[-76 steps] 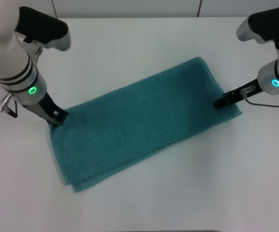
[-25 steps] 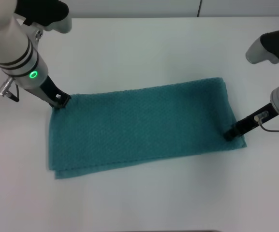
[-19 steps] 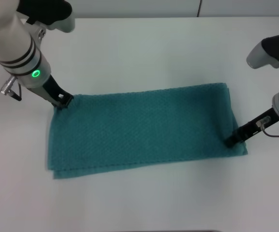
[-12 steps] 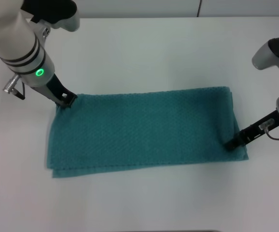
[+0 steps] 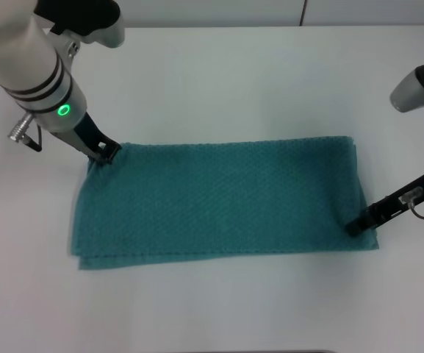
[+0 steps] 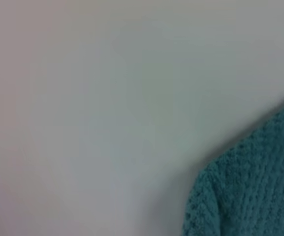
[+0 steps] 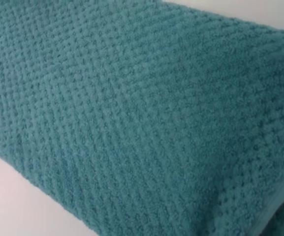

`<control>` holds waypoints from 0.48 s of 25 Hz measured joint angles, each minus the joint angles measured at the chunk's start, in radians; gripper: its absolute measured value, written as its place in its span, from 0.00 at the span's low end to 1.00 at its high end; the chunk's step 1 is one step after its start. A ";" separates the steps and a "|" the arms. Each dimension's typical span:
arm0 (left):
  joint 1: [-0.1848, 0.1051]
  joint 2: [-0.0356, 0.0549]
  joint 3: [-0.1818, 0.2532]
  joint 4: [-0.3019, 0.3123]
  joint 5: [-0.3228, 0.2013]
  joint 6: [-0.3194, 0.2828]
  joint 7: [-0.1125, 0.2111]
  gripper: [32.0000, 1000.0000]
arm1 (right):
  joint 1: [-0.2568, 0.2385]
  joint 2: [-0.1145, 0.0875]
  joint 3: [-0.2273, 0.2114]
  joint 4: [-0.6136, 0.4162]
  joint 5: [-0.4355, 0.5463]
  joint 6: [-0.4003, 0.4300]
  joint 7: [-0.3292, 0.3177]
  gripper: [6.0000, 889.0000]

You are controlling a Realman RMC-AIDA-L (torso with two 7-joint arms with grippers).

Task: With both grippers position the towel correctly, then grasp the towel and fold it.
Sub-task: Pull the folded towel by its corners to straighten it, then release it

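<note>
The teal towel [image 5: 219,198] lies flat in layers on the white table, its long sides running left to right. My left gripper [image 5: 106,154] is shut on the towel's far left corner. At the near right corner my right gripper [image 5: 353,227] is shut on the cloth, its slim black claw reaching in from the right. The left wrist view holds only a rounded towel corner [image 6: 250,191] against the table. Waffle-textured towel [image 7: 132,108] fills most of the right wrist view. Neither wrist view shows its own fingers.
The white table [image 5: 219,81] spreads bare on all sides of the towel. A wall edge runs along the back, and the table's front edge lies well below the towel in the head view.
The towel has turned from slanted to level. My left gripper carried its corner away from me and rightward, while my right gripper drew its corner toward me.
</note>
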 joint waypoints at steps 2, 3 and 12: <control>-0.002 -0.0007 0.001 -0.002 -0.006 0.001 0.002 0.15 | -0.001 -0.002 0.001 0.000 0.000 0.002 0.000 0.18; -0.003 -0.0006 0.001 -0.003 -0.009 0.001 0.004 0.15 | -0.001 -0.002 0.001 0.000 0.000 0.003 0.000 0.18; -0.008 0.0012 -0.004 -0.005 -0.011 0.001 0.005 0.16 | -0.001 -0.004 0.003 0.000 0.000 0.013 -0.001 0.19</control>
